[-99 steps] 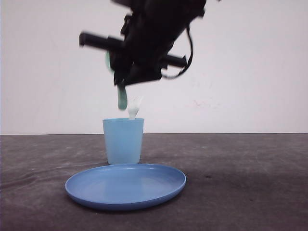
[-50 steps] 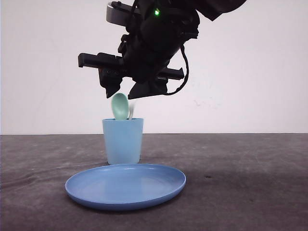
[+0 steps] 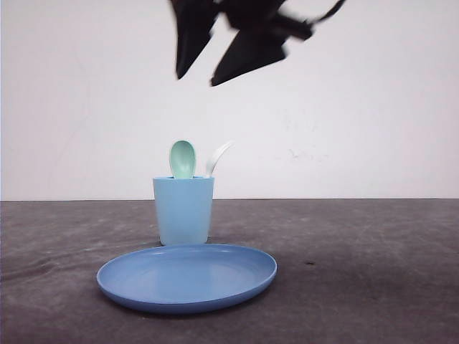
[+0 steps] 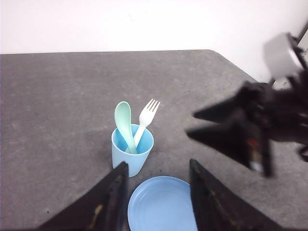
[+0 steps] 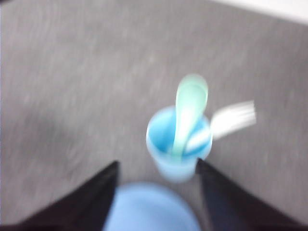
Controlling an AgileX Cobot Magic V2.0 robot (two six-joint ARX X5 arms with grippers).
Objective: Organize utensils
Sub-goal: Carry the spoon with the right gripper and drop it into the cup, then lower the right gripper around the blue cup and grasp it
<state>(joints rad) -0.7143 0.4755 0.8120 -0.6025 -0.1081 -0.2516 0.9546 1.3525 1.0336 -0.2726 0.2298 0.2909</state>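
The mint-green spoon [image 3: 182, 159] and the white fork [image 3: 217, 156] stand together in the light blue cup [image 3: 183, 211], heads up above the rim. My right gripper [image 3: 196, 79] hangs blurred high above the cup, open and empty. Looking down from its wrist, the spoon [image 5: 190, 103], fork [image 5: 233, 118] and cup [image 5: 178, 168] lie beyond the open right gripper [image 5: 157, 161]. My left gripper [image 4: 158, 163] is open and empty, well above the cup [image 4: 122, 156], with spoon [image 4: 123, 118] and fork [image 4: 147, 113] in it.
A blue round plate [image 3: 186, 276] lies on the dark grey table just in front of the cup. In the left wrist view the right arm [image 4: 260, 125] hovers to one side of the cup, and the table's rounded far corner [image 4: 226, 62] meets a white wall.
The right gripper held the spoon over the cup, let it go into the cup beside the fork, and has since risen well clear.
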